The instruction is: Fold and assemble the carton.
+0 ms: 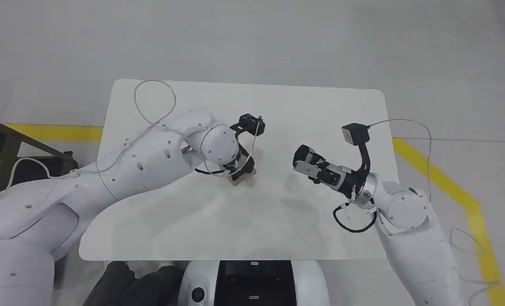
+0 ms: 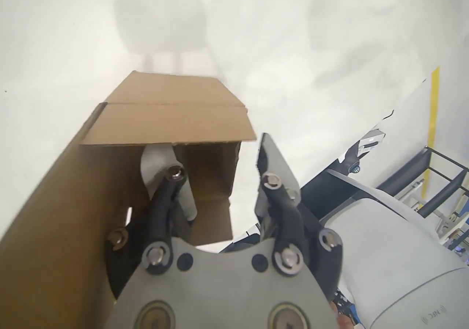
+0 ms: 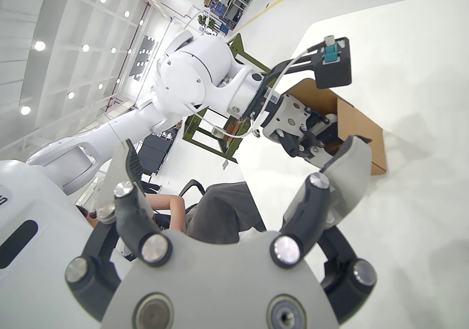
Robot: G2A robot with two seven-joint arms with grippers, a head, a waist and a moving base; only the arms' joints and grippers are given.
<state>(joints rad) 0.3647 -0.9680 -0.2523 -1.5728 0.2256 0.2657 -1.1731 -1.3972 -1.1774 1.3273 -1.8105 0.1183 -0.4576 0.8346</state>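
The carton (image 1: 243,175) is set near the middle of the table (image 1: 316,227). The left gripper (image 2: 212,156) is about half open, one finger inside the open end, nothing clamped. The right gripper (image 1: 304,159), at 3 o'clock of the carton, is held wide and empty. The board is judged light, stiff and easily creased; flaps are best taken near their edges. Sliding on the smooth table is likely.

White table (image 1: 276,219), yellow floor line (image 1: 55,132), green metal frame (image 3: 193,127).

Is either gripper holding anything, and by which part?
Nothing is clamped. The open left gripper straddles a wall of the carton; the right gripper is open, empty.
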